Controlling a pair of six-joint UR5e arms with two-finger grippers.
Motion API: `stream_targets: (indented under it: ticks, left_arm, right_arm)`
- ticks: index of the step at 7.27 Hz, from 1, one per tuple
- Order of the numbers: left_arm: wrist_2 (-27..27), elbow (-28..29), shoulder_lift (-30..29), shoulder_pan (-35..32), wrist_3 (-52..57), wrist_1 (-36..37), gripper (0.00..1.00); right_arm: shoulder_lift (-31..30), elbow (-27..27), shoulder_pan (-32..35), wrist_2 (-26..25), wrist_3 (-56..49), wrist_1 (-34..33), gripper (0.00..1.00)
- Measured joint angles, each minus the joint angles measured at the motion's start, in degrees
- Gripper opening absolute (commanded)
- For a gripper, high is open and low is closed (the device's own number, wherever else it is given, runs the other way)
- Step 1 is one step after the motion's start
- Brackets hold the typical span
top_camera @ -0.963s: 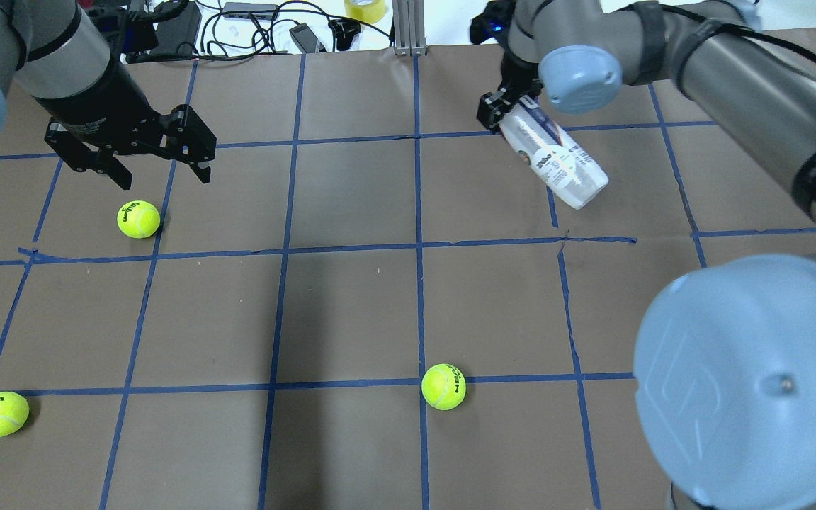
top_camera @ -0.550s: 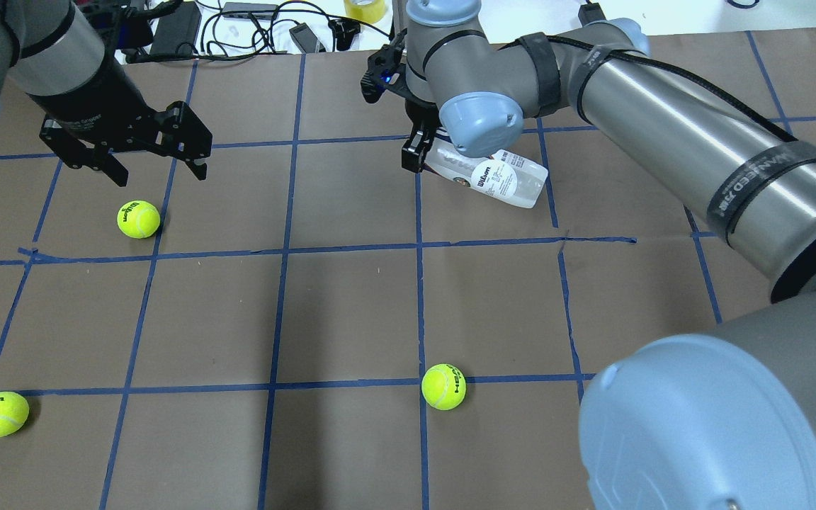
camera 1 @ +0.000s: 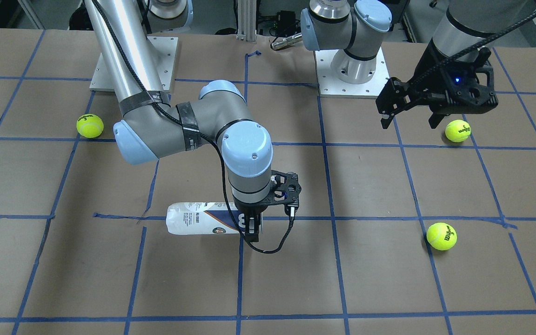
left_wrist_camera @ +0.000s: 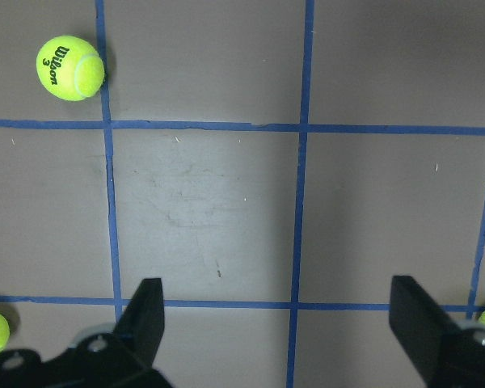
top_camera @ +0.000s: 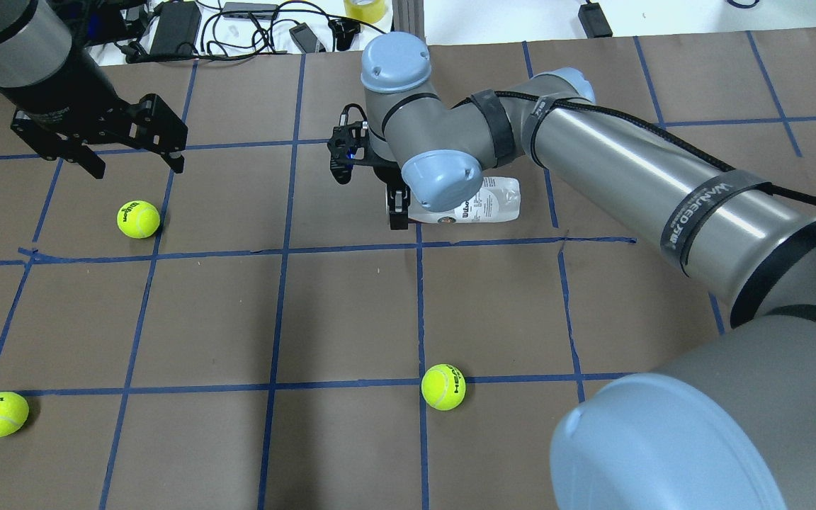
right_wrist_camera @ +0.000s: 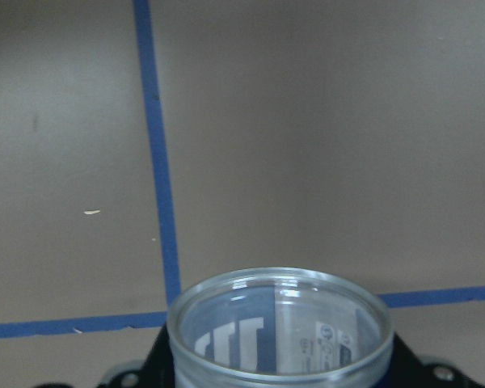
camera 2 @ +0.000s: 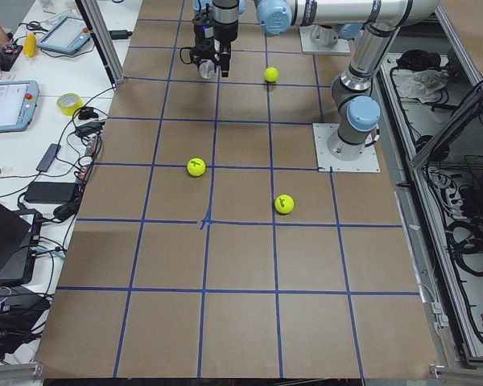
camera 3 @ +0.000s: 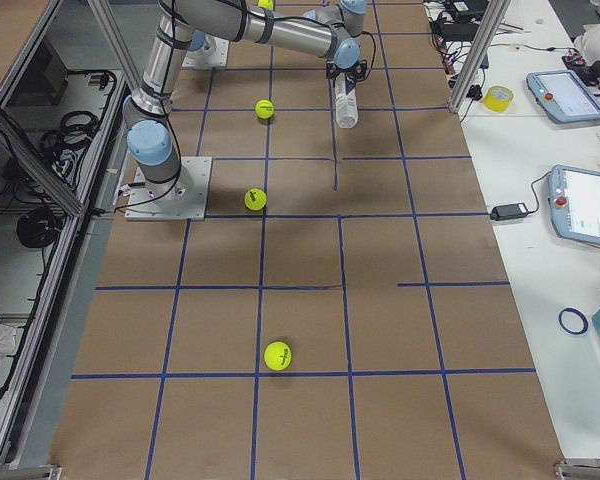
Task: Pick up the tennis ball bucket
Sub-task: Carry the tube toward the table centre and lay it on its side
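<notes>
The tennis ball bucket (camera 1: 198,218) is a clear tube with a white and navy label. It lies level, and my right gripper (camera 1: 251,229) is shut on one end of it from above. It seems to hang just above the brown table. It also shows in the overhead view (top_camera: 486,202) and the exterior right view (camera 3: 346,100). Its clear rim (right_wrist_camera: 279,323) fills the bottom of the right wrist view. My left gripper (top_camera: 137,167) is open and empty, hovering far from the tube, beside a tennis ball (top_camera: 138,219).
Two more tennis balls lie on the table, one at the near left (top_camera: 0,414) and one at near centre (top_camera: 443,387). Blue tape lines (top_camera: 418,297) grid the brown paper. Cables and devices (top_camera: 252,28) lie beyond the far edge. The left wrist view shows one whole ball (left_wrist_camera: 70,67) and parts of two more.
My right arm has swung the tube leftward across the overhead view and turned it from tilted to level. My left gripper has drifted slightly left and back, still open.
</notes>
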Motion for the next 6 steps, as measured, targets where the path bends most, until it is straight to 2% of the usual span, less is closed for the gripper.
stream_targets:
  ticks: [1,2,5,6]
  left_arm:
    - [-0.1,-0.03,0.0,0.04,0.01,-0.01,1.0]
    - [-0.13,-0.14,0.0,0.06,0.0,-0.01,1.0]
    - [-0.09,-0.32,0.0,0.07,0.0,-0.01,1.0]
    - [-0.1,-0.34,0.02,0.05,0.01,-0.01,1.0]
  right_arm:
    - [0.17,1.04,0.2,0.31,-0.39,-1.0,0.92]
    - [0.44,1.7,0.2,1.78,-0.18,-2.76,1.0]
    - [0.65,2.22,0.17,9.05,5.95,-5.59,1.0]
    - [0.62,2.22,0.16,9.86,7.08,-5.58,1.0]
